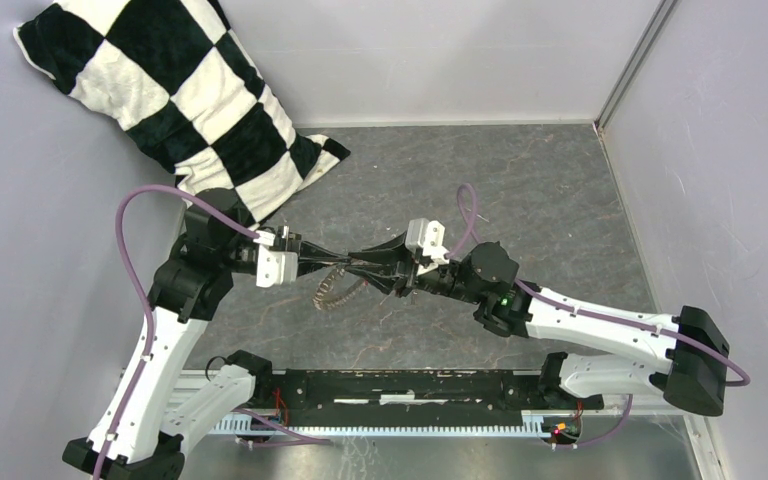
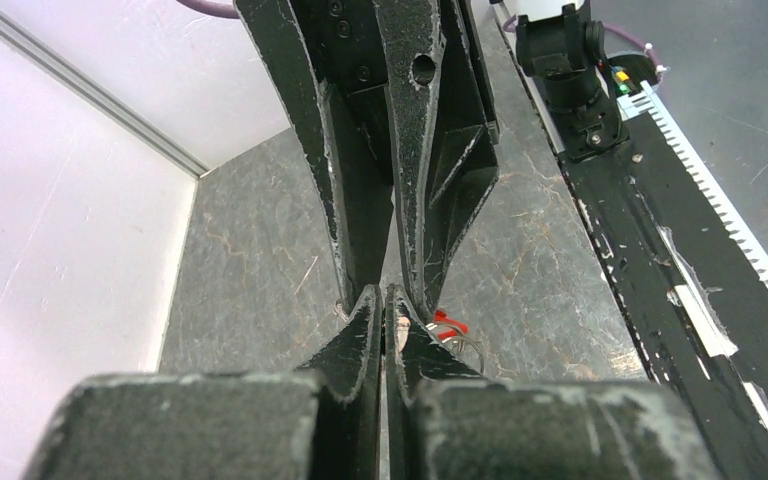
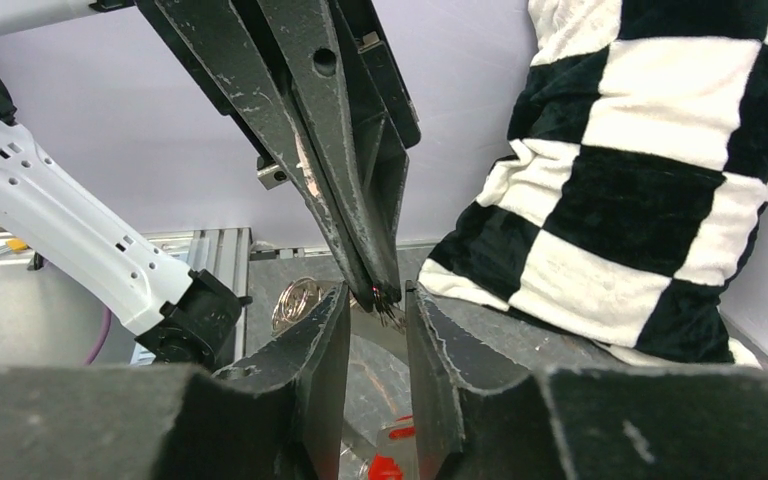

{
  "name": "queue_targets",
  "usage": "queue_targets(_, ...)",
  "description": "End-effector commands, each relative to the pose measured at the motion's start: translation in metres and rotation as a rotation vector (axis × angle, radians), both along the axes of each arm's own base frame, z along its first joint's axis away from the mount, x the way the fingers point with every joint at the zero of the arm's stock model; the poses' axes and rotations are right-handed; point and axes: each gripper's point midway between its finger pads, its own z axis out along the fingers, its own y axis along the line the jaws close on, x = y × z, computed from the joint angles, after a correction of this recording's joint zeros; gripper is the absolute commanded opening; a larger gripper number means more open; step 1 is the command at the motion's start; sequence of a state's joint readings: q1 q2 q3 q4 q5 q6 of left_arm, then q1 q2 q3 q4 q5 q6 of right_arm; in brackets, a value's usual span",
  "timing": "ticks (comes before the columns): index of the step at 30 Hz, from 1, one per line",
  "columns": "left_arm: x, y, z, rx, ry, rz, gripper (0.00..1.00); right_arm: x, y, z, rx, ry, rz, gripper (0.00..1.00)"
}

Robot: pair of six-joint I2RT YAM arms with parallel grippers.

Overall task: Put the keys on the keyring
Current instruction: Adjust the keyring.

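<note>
This is a robotics lab test cell. A white-and-black left arm (image 1: pixel 150 370) and right arm (image 1: pixel 600 325) are bolted to an aluminium rail (image 1: pixel 410 425) and trail purple cables (image 1: pixel 135 270). Beyond the rail lies a grey stone-patterned table (image 1: pixel 520 180), boxed in by plain pale walls (image 1: pixel 410 50) that meet at a metal corner strip (image 1: pixel 632 65).

We read no text, label, brand, number or sign in any view. The red tag (image 2: pixel 450 326) on the keyring (image 1: pixel 332 290) is too small and too hidden for us to tell whether it bears lettering.
</note>
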State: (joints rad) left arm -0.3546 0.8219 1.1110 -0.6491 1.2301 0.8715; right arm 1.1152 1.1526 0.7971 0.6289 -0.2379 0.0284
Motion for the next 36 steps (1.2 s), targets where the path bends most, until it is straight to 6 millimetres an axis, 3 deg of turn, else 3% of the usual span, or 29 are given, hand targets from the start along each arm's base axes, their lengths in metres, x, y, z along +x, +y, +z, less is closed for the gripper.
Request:
queue_targets(1, -0.009, -0.002, 0.005, -0.021, -0.002, -0.044, 0.02, 0.006, 0.0, 0.032, 0.062, -0.066, -0.048, 0.31)
queue_targets(11, -0.011, -0.001, 0.007, -0.023, -0.006, -0.036, 0.02, 0.007, 0.004, 0.008, -0.019, -0.057, -0.049, 0.24)
queue_targets(18, -0.012, -0.001, 0.009, -0.025, -0.003, -0.041, 0.02, 0.011, -0.002, 0.0, -0.06, -0.073, -0.082, 0.28)
queue_targets(22, -0.012, -0.001, 0.009, -0.025, 0.003, -0.041, 0.02, 0.016, -0.005, -0.002, -0.082, -0.088, -0.112, 0.42)
queue_targets(28, -0.012, -0.001, 0.009, -0.025, 0.004, -0.039, 0.02, 0.015, -0.006, 0.002, -0.073, -0.093, -0.111, 0.46)
queue_targets(36, -0.009, -0.001, 0.004, -0.018, 0.003, -0.032, 0.02, 0.006, -0.009, 0.014, 0.041, -0.02, -0.109, 0.63)
